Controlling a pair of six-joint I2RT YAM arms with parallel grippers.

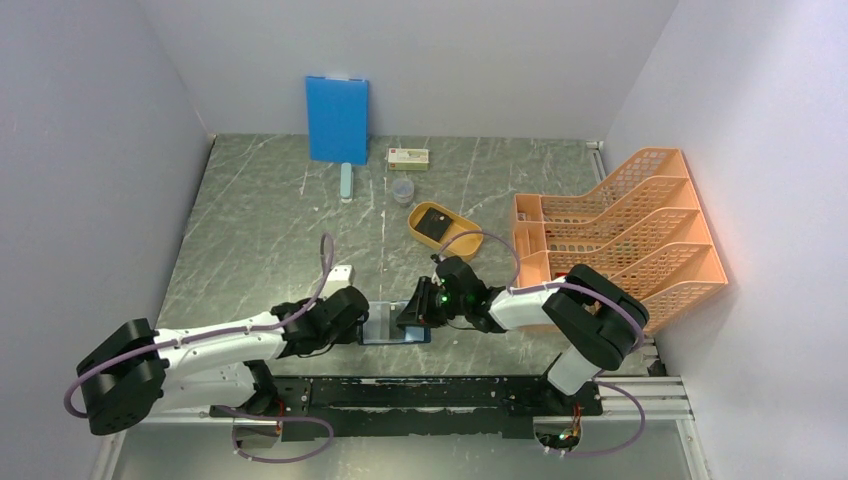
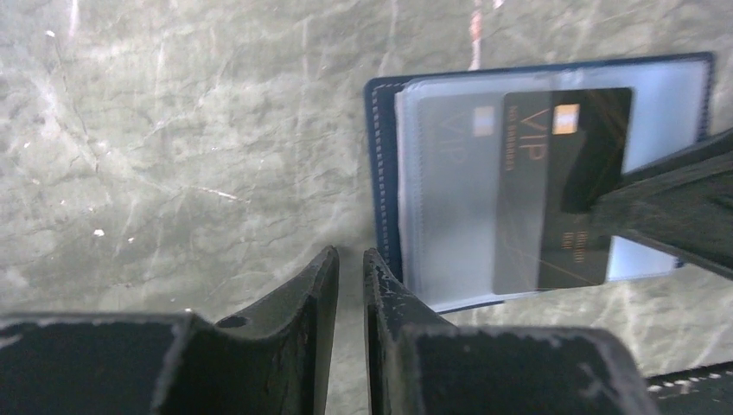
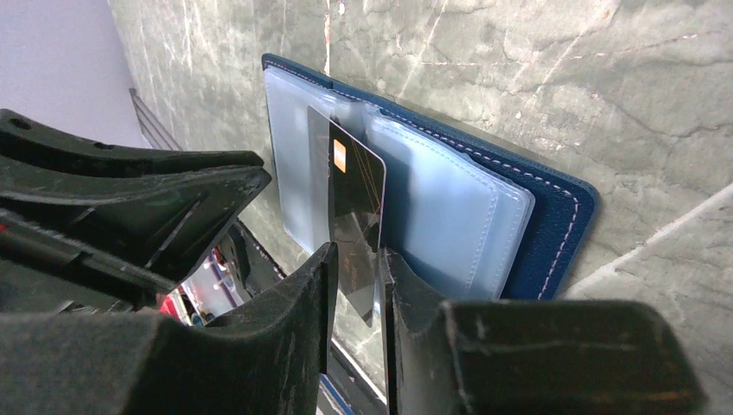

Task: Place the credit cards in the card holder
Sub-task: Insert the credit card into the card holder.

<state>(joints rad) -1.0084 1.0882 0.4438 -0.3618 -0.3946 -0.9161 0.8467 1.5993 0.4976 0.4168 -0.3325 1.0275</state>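
The card holder lies open on the marble table between my two grippers, navy outside with clear sleeves. A black VIP credit card sits partway in a sleeve, and another card shows dimly inside a sleeve beside it. My right gripper is open, its jaws straddling the black card's free end with a gap on either side. My left gripper stands at the holder's left edge, jaws narrowly open with only table between them. In the top view the left gripper and right gripper face each other.
A yellow-orange oval tray holding a dark flat thing sits behind the holder. Orange file racks fill the right side. At the back are a blue board, a small box, a clear cup and a pale bar.
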